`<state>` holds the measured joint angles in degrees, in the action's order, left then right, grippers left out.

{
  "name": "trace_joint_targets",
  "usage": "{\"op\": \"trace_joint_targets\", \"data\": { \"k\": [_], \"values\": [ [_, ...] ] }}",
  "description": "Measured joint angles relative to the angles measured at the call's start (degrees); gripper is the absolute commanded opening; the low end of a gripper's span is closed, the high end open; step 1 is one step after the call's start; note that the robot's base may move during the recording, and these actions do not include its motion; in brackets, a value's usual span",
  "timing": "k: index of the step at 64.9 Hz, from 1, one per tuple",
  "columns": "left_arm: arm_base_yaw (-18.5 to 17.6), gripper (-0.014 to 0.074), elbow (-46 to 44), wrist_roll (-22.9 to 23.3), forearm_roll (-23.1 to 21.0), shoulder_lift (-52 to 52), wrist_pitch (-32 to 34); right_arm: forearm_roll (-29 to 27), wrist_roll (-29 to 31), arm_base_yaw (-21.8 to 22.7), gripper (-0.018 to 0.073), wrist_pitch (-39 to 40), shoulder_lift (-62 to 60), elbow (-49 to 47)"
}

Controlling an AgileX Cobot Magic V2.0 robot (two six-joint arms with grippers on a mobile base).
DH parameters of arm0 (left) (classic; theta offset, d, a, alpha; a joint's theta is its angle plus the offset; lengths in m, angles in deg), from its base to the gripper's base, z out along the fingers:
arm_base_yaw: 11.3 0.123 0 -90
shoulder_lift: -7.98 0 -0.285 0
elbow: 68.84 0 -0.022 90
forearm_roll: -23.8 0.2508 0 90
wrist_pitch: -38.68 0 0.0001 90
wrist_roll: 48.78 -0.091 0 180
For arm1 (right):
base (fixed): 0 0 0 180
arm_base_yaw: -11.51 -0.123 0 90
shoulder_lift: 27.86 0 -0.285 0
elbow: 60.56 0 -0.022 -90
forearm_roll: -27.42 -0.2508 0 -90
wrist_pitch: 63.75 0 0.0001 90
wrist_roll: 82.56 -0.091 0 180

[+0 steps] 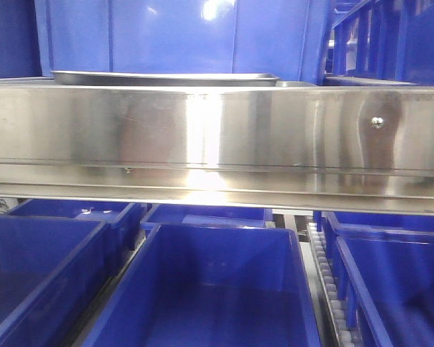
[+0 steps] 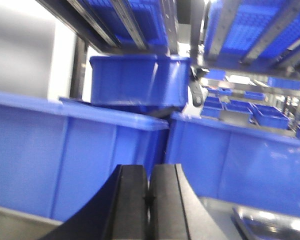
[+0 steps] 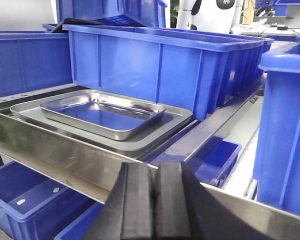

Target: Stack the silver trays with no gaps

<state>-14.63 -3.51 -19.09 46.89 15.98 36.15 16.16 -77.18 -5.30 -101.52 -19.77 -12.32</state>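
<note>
The small silver tray [image 3: 102, 116] looks stiff, light and slippery; grip its thin rim. Both end effectors, left [image 2: 149, 200] and right [image 3: 153, 200], are closed together, empty.

Each hand [image 2: 149, 200] [image 3: 153, 200] has two smooth, black, curved fingers.
</note>
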Motion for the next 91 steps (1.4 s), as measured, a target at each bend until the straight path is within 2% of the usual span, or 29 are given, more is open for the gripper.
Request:
{"op": "trace_joint_targets", "data": {
  "k": [12, 17, 25, 33, 38, 42, 47, 57, 71, 91],
  "values": [
    [0.00, -0.0007, 5.33, 0.00, 2.66, 0.00, 4.11, 0.00, 0.00, 0.00, -0.0079, 0.00, 0.00, 0.00],
    [0.00, -0.0007, 8.75, -1.26, 1.40, 0.00, 6.81, 0.00, 0.00, 0.00, -0.0079, 0.00, 0.00, 0.00],
    [0.00, -0.0007, 11.72, -8.78, -7.17, 0.00, 8.86, 0.00, 0.00, 0.00, -0.0079, 0.00, 0.00, 0.00],
    [0.00, -0.0007, 11.84, -19.81, -14.77, 0.00, 8.86, 0.00, 0.00, 0.00, -0.0079, 0.00, 0.00, 0.00],
    [0.00, -0.0007, 11.84, -27.28, -21.19, 0.00, 8.00, 0.00, 0.00, 0.00, -0.0079, 0.00, 0.00, 0.00],
    [0.00, -0.0007, 11.84, -30.24, -24.80, 0.00, 5.97, -0.03, 0.00, 0.00, -0.0079, 0.00, 0.00, 0.00],
    [0.00, -0.0007, 11.95, -31.75, -26.45, 0.00, 3.02, -0.03, 0.00, 0.00, -0.0079, 0.00, 0.00, 0.00],
    [0.00, -0.0007, 12.05, -32.61, -26.99, 0.00, 0.07, -0.03, 0.00, 0.00, -0.0079, 0.00, 0.00, 0.00],
    [0.00, -0.0007, 12.05, -32.76, -23.09, 0.00, -0.03, -0.03, 0.00, 0.00, -0.0079, 0.00, 0.00, 0.00],
    [0.00, -0.0007, 12.05, -32.65, -20.32, 0.00, 0.84, -0.03, 0.00, 0.00, -0.0079, 0.00, 0.00, 0.00]
  ]
}}
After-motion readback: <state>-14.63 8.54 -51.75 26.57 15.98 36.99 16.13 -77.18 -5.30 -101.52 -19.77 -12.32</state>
